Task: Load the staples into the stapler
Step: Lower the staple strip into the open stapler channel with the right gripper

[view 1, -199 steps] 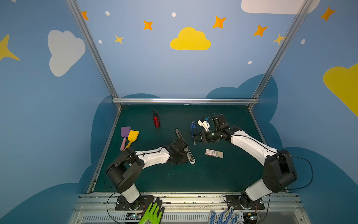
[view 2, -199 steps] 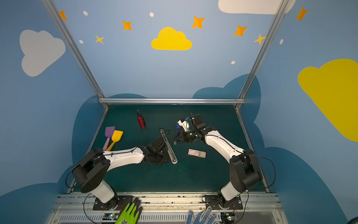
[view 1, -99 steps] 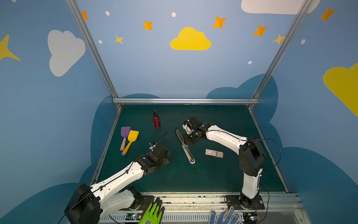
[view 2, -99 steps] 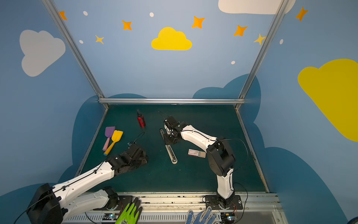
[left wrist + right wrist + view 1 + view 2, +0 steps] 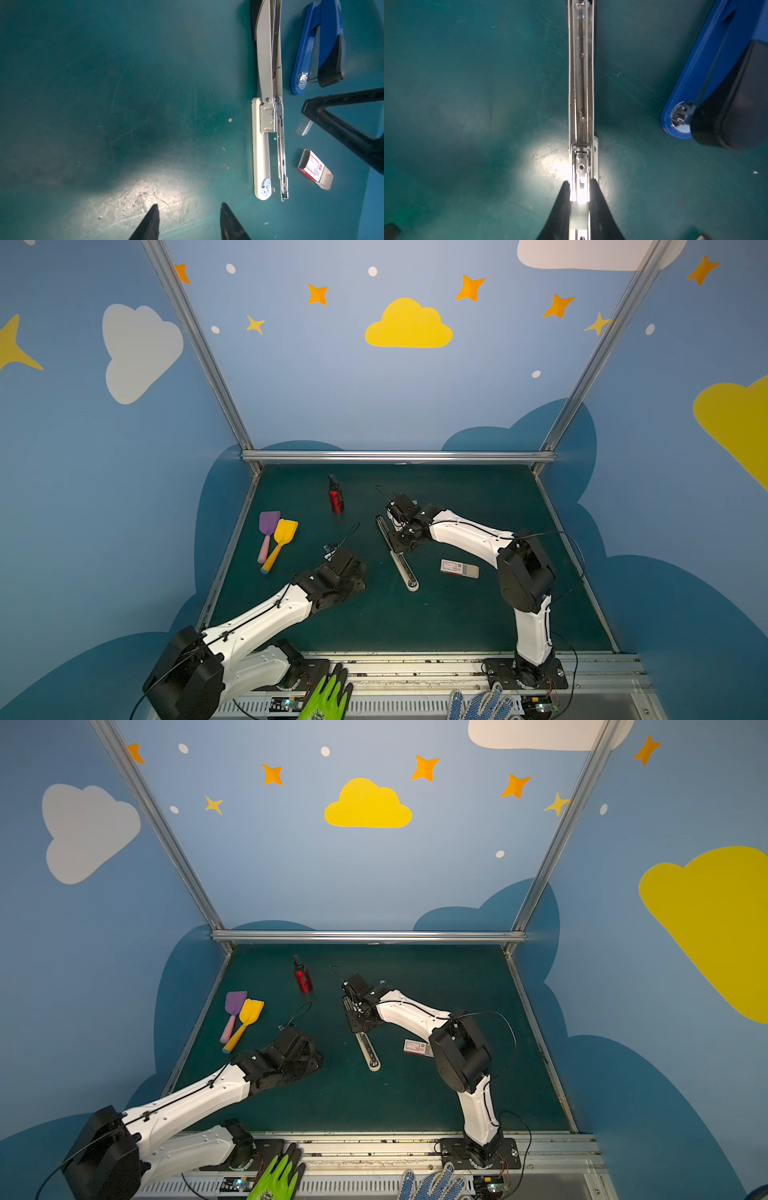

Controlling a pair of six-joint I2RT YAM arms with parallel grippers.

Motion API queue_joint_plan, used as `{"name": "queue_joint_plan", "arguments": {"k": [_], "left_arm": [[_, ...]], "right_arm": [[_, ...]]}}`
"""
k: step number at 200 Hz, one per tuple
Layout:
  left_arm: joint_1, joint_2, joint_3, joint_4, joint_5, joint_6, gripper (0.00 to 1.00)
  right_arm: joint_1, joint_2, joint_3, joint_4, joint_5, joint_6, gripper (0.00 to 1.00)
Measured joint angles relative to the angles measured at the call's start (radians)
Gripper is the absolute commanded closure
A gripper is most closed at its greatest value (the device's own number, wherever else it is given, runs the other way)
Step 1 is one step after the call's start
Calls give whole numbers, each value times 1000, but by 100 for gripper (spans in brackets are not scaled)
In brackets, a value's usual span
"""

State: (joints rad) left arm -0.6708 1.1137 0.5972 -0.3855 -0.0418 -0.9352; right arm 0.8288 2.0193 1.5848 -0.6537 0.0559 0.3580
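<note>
A long cream stapler (image 5: 403, 570) (image 5: 368, 1052) (image 5: 262, 145) lies opened flat mid-mat, its bare metal channel (image 5: 580, 83) facing up. My right gripper (image 5: 397, 545) (image 5: 358, 1026) (image 5: 579, 184) is over that channel near the hinge, shut on a pale grey strip of staples (image 5: 579, 209) (image 5: 303, 127). One of its black fingers (image 5: 332, 124) shows in the left wrist view. The white, red-printed staple box (image 5: 459, 568) (image 5: 415, 1047) (image 5: 314, 169) lies right of the stapler, tray partly slid out. My left gripper (image 5: 359, 572) (image 5: 316, 1052) (image 5: 188, 207) hangs open over bare mat, left of the stapler.
A blue and black stapler (image 5: 320, 45) (image 5: 716, 83) lies just beyond the cream one. A red bottle (image 5: 336, 499) stands at the back. Purple (image 5: 268, 526) and yellow (image 5: 284, 533) spatulas lie at the left. Gloves (image 5: 328, 697) rest on the front rail.
My left arm has let go of the stapler and pulled back to the front left. My right gripper has swung left from beside the blue stapler onto the cream stapler's channel.
</note>
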Motion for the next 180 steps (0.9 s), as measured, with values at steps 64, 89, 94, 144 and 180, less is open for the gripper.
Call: {"name": "queue_joint_plan", "arguments": {"k": [64, 89, 94, 144, 180], "left_arm": [[3, 3, -11, 24, 14, -5, 52], [3, 3, -22, 32, 18, -9, 52], [3, 3, -24, 32, 18, -10, 52], [9, 3, -39, 43, 27, -16, 52], [12, 3, -45, 50, 31, -20, 52]], "right_arm": [[4, 27, 14, 6, 17, 0, 82], [7, 38, 44, 8, 24, 0, 82], [8, 40, 50, 7, 26, 0, 82], [18, 60, 68, 14, 42, -5, 82], [20, 80, 68, 14, 54, -8, 82]]}}
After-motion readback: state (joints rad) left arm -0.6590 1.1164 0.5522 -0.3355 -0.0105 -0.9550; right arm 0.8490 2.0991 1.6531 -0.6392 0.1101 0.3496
